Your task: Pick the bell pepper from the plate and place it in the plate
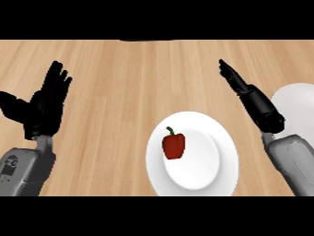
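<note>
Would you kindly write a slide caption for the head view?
Red bell pepper on the centre plate, both robot hands open, left and right; second plate at right.

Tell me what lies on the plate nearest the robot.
A red bell pepper lies on the near plate, left of its middle. The plate surface beneath the pepper is covered.

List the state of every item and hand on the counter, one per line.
Red bell pepper with green stem: lying on the near plate, untouched.
Near white round plate: holds the pepper.
Far-right white round plate: partly hidden by the right forearm.
Left hand: open, holding nothing.
Right hand: open, holding nothing.
</note>
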